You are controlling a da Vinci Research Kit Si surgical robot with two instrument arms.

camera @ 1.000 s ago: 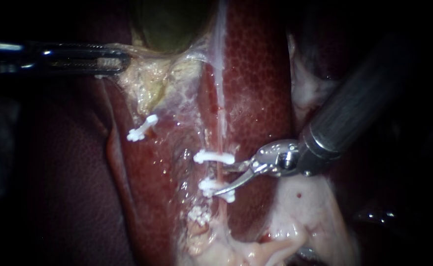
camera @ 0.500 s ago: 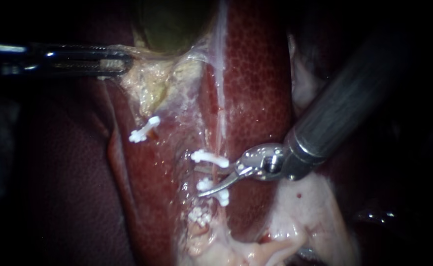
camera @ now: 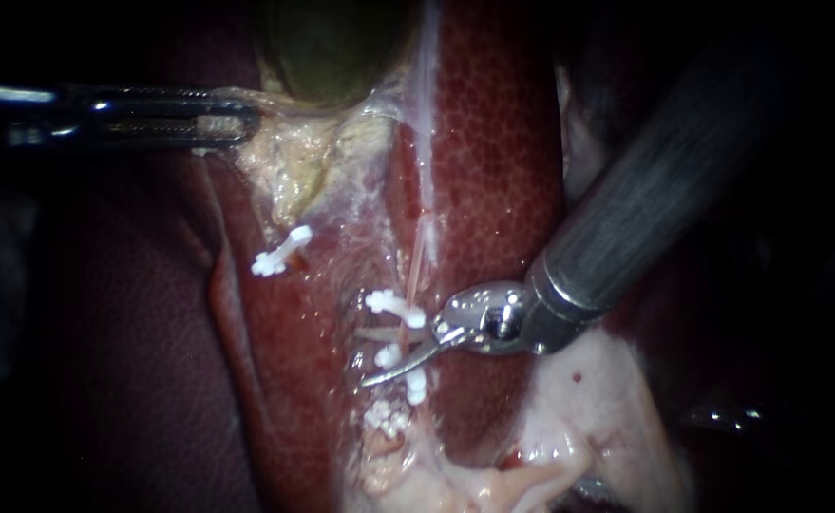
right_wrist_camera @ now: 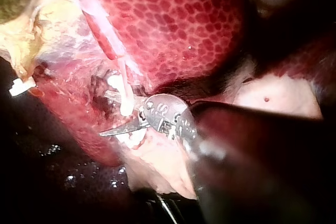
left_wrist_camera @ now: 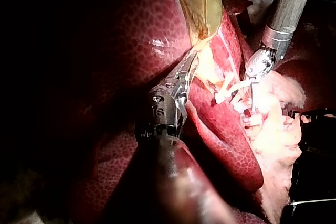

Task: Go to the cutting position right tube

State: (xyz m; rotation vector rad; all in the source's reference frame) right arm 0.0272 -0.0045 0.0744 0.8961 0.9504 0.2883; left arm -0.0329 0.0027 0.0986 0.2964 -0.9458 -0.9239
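My right tool (camera: 370,358) has its jaws apart, one on each side of the right tube (camera: 417,266), between the upper clip (camera: 393,305) and the lower clip (camera: 415,382). My left tool (camera: 229,119) is clamped on the gallbladder (camera: 327,57) at its pale edge, beside the liver (camera: 493,142).

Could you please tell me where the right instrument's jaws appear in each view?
Endoscope view: right instrument, jaws open astride the tube, between two clips.
Left wrist view: right instrument beyond the left instrument, at the clips.
Right wrist view: right instrument astride the tube, between the clips.
Shared landmark: the clips.
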